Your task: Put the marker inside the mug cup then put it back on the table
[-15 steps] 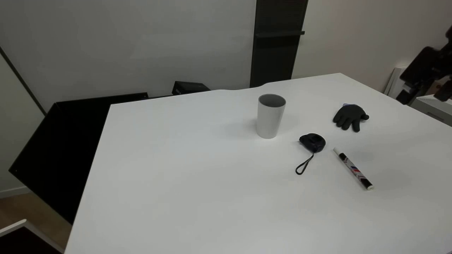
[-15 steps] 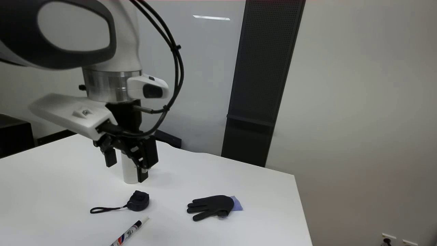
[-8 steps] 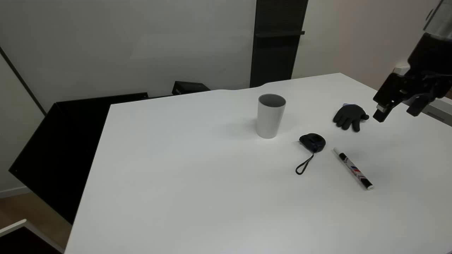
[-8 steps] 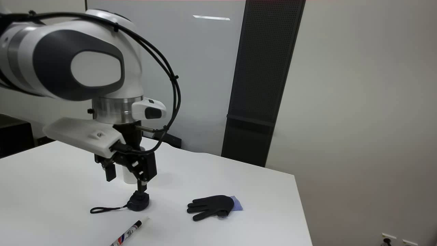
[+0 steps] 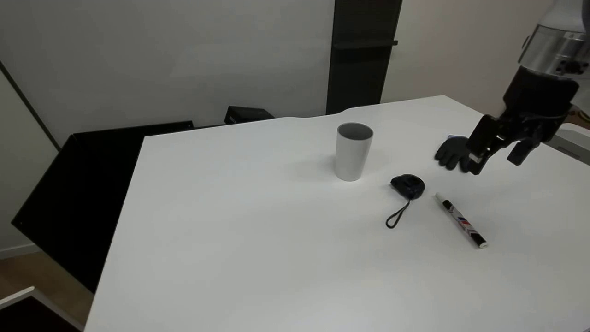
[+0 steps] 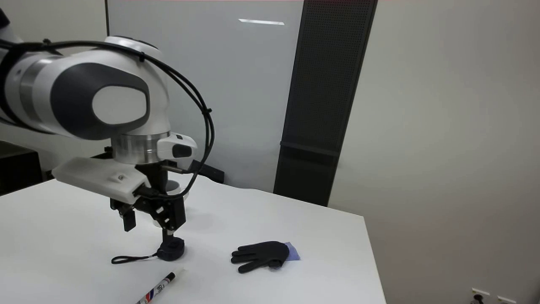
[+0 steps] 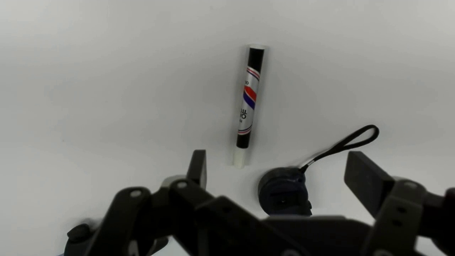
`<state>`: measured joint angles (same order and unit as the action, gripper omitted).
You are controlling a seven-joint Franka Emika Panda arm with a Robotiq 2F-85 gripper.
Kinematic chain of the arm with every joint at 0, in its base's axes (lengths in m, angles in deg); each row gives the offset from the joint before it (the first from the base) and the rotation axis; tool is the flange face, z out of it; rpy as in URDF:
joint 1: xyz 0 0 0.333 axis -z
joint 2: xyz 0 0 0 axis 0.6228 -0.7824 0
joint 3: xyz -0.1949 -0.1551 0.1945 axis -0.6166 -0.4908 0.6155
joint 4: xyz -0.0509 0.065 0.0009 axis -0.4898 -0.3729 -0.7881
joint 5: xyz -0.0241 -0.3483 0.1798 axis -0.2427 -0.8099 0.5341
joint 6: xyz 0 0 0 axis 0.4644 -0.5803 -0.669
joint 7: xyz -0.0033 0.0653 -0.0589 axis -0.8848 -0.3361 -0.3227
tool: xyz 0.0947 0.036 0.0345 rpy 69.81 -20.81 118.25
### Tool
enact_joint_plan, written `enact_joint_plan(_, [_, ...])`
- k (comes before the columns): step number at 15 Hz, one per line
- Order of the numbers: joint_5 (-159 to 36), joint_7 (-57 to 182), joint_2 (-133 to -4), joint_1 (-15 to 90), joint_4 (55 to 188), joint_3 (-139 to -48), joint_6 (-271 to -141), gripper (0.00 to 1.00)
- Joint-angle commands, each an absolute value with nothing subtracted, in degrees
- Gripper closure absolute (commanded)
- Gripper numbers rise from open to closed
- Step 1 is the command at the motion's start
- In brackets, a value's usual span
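- The gripper [image 5: 498, 160] hangs above the worktop [image 5: 230, 221] in both exterior views, its jaws spread well apart; in the wrist view a black tape measure [image 7: 283, 190] shows in the gap.
- The marker [image 7: 248, 106] lies flat on the worktop, outside the mug cup [image 5: 351, 157], with a long white tip, black bands and a red and blue mark.
- The mug cup [image 6: 172, 186], partly hidden behind the gripper in an exterior view, stands upright, plain light grey, mouth up.
- Between mug cup and marker rests the tape measure, near the marker's white tip yet apart from it; its cord [image 7: 336, 148] loops out over the worktop.
- A black glove [image 6: 260, 255] lies near them, a bluish piece [image 6: 292, 251] showing at its cuff.
- A tall dark panel [image 6: 327, 97] stands behind.
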<state>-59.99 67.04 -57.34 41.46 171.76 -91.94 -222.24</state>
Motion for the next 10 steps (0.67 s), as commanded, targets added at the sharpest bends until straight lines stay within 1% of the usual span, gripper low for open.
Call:
enact_joint_plan(1, [-59.0,66.2,-59.2,40.9,170.2,-91.5,-222.3,0.00])
enact_joint_plan(10, [-57.0,67.0,-58.9,41.1,171.5,-91.6,-221.9,0.00])
